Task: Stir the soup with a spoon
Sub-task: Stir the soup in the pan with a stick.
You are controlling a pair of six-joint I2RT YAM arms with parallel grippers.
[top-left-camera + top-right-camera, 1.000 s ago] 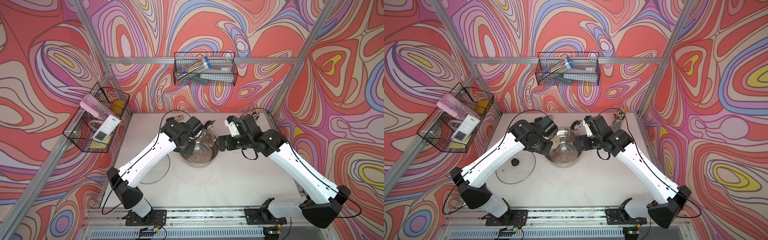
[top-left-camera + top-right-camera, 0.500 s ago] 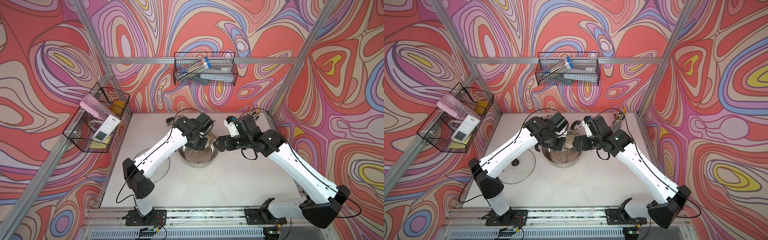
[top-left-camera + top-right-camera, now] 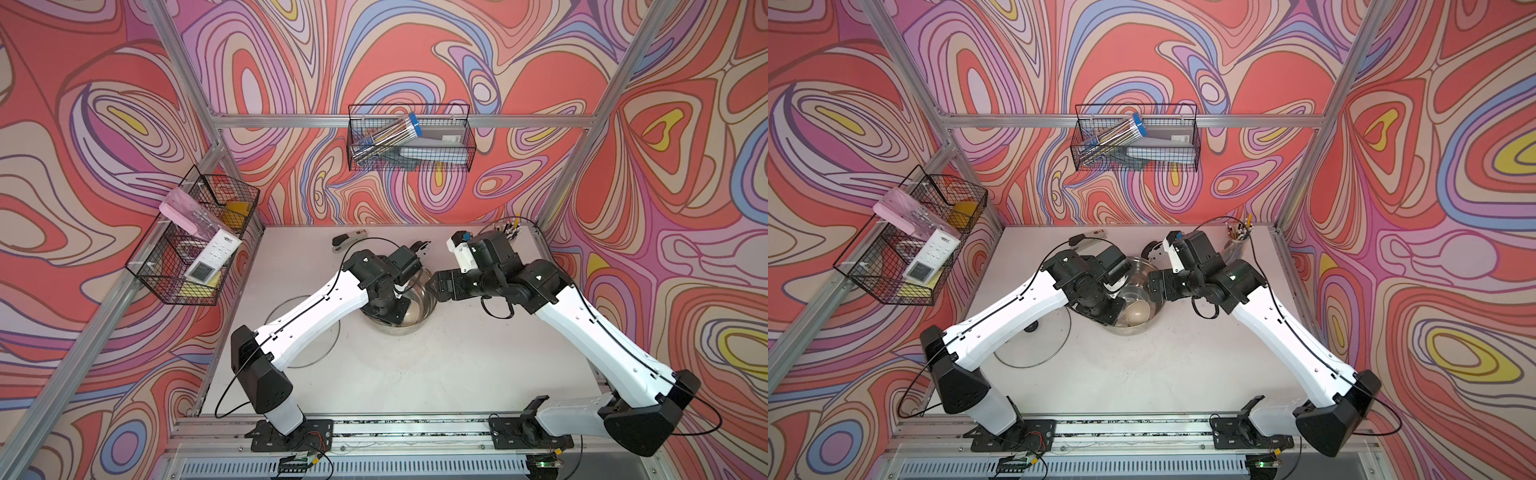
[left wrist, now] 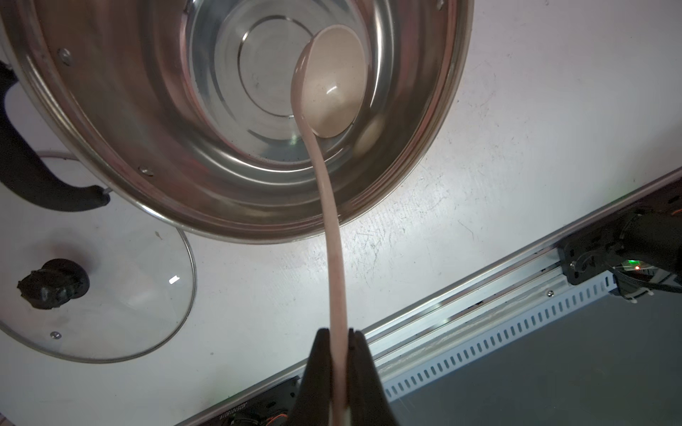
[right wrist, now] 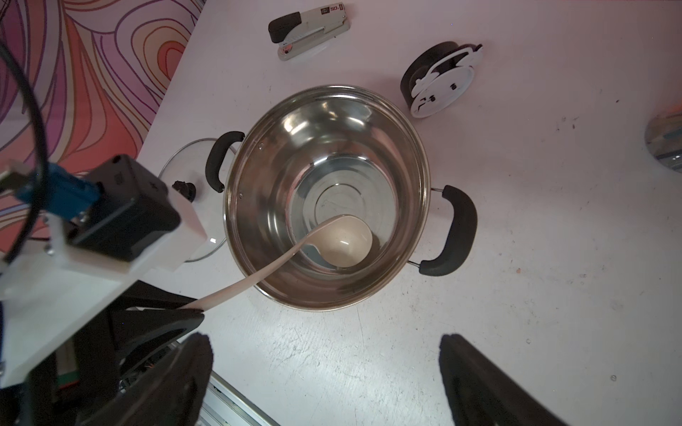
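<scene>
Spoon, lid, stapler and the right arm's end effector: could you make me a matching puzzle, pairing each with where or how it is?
Things
1. spoon
2. glass lid
3. stapler
4. right end effector

Places or states
A. flat on the table, beside the steel pot
B. open, holding nothing
C. bowl inside the pot, handle pinched by the left end effector
D. near the table's back edge, apart from the pot

Pairs: 1-C, 2-A, 3-D, 4-B
</scene>
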